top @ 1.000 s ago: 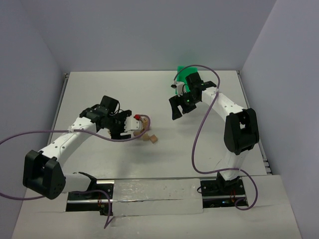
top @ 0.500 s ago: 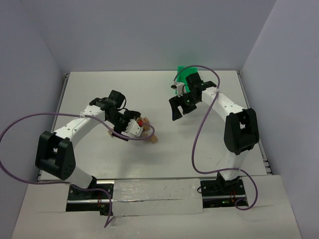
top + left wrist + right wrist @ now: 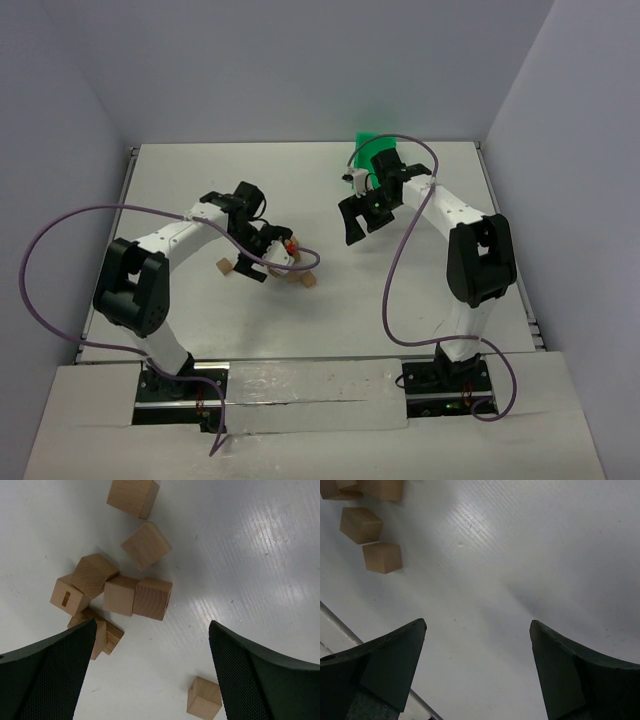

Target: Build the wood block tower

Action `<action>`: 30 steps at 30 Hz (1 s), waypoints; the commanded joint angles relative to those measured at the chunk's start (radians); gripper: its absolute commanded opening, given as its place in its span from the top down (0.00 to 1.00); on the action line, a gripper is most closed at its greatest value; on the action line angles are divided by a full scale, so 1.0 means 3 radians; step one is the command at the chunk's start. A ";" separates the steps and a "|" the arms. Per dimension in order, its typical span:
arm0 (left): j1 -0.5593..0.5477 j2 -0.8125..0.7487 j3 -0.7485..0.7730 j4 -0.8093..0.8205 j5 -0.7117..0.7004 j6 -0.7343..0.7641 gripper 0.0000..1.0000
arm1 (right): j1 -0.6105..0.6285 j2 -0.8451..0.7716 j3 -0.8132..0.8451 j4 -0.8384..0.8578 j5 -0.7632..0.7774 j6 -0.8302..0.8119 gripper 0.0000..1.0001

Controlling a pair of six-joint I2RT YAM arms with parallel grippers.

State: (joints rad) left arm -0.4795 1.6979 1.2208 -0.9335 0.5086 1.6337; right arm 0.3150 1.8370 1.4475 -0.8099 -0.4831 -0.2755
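- The left arm has swung inward over the last second. The left fingers [image 3: 50, 675] now hang over the wood blocks [image 3: 135, 595] and have spread wide apart, with nothing between them.
- The right fingers [image 3: 380, 665] are also apart and empty. They have barely moved and hover near the green bin [image 3: 372, 150], above bare surface [image 3: 520, 555].
- The cubes lie loose on the surface in a cluster at mid-table. One cube [image 3: 204, 698] sits apart beside the near finger, left of the gripper.
- No tower stands in any view. I judge the build as not yet started, with the left arm positioned for a first pick.
- I read no brand, label or writing. One cube [image 3: 65, 598] shows a slot in its face.
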 commanded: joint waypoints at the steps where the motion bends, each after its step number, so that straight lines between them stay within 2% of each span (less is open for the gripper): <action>1: -0.0027 0.0110 0.0148 0.0006 0.0219 0.0089 0.01 | -0.0037 0.0033 0.0119 -0.0095 -0.0030 -0.0052 0.08; 30: -0.0053 0.0611 0.0383 0.0103 0.0156 -0.0010 0.01 | -0.0095 0.0157 0.0136 -0.0129 -0.0046 -0.0130 0.07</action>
State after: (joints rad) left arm -0.4883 1.8708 1.3079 -0.9035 0.5092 1.6252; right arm 0.2998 1.8608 1.4475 -0.8268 -0.4840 -0.3018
